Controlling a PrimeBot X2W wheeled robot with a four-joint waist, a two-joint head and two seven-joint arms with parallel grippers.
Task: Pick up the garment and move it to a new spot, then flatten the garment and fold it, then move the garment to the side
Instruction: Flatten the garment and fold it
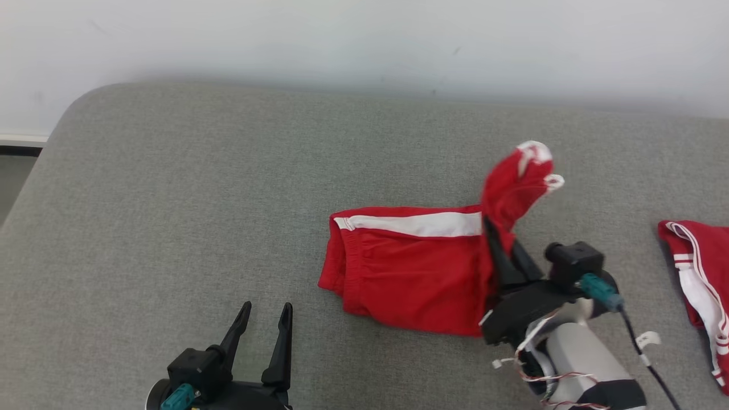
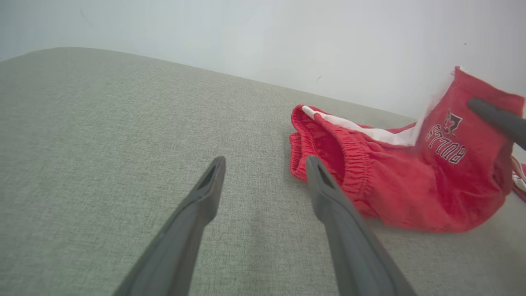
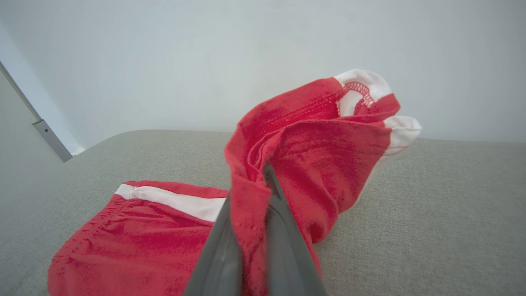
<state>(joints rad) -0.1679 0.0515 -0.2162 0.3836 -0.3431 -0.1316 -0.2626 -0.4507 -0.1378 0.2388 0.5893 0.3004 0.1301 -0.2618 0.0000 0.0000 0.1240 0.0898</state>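
Resting at the lower left over the grey padded surface [image 1: 171, 199], the left gripper [image 1: 266, 310] holds nothing, and its two dark fingers are spread wide. It sits near the garment but apart from it.

At the centre lie the red shorts [image 1: 410, 267], which have a white side stripe. Their gathered waistband [image 1: 347, 267] points left and most of the cloth lies flat. The leg end [image 1: 521, 176] on the right is lifted off the surface and stands up in a loose peak.

The right gripper [image 1: 504, 242] holds that raised part, its fingers pressed together with a fold of red cloth pinched between them.

A second red garment [image 1: 697, 279] lies at the far right edge, well apart.

The step in hand looks like the fold, bringing the leg end over toward the waistband. To do it well, the right arm would likely carry the cloth leftward in a low arc and keep it taut enough not to bunch. It would let go only once the hem lies square on the waistband. The lower layer may slide, so the free left gripper could pin the waistband first.
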